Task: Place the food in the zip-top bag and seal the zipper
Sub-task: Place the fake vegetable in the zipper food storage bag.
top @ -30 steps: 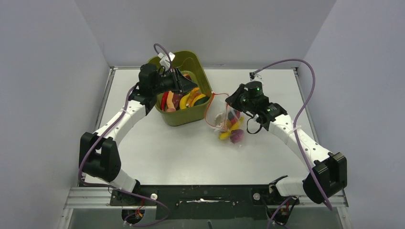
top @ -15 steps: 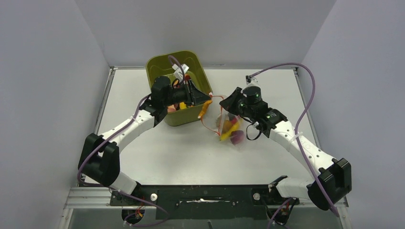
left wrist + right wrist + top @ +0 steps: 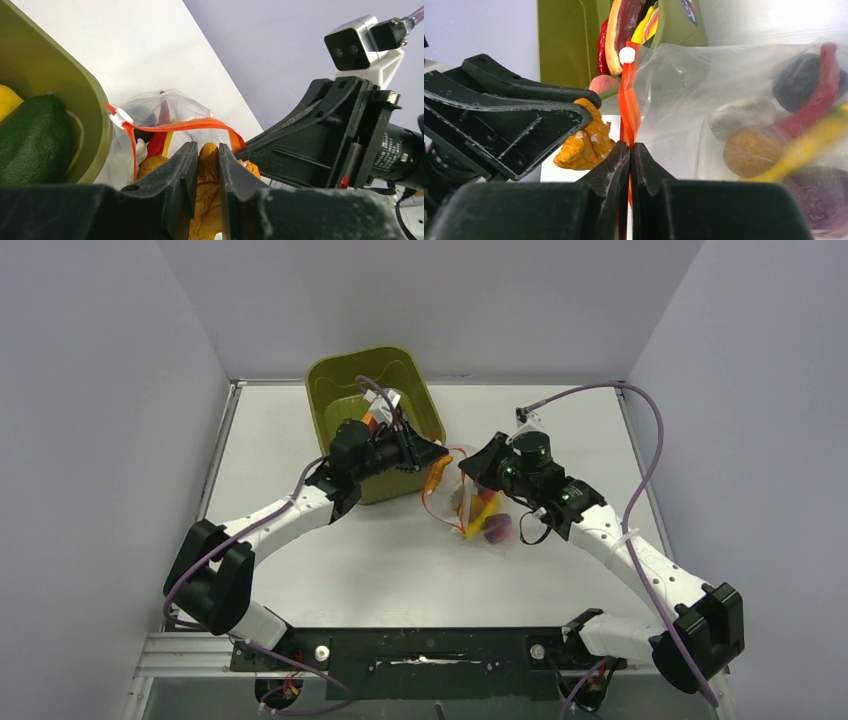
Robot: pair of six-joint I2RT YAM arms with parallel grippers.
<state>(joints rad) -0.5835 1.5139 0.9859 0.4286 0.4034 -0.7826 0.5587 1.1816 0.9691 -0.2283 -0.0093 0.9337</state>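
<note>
My left gripper (image 3: 434, 466) (image 3: 205, 150) is shut on an orange crinkled food piece (image 3: 209, 165), also seen in the right wrist view (image 3: 585, 141), right at the bag's open mouth. The clear zip-top bag (image 3: 482, 505) (image 3: 724, 100) holds several foods: yellow, red, purple, dark and tan pieces. Its red-orange zipper strip (image 3: 175, 125) (image 3: 629, 110) loops open, with a white slider (image 3: 120, 119). My right gripper (image 3: 478, 472) (image 3: 630, 147) is shut on the zipper strip and holds the bag's mouth up.
The olive-green bin (image 3: 345, 380) (image 3: 45, 85) stands at the back left of the bag with more food in it, a dark green piece (image 3: 32, 135) and red and yellow pieces (image 3: 624, 25). White tabletop (image 3: 380, 560) lies in front.
My left gripper has come out of the bin with the orange piece and moved right to the bag's mouth. My right gripper has shifted the bag slightly left and nearer.
</note>
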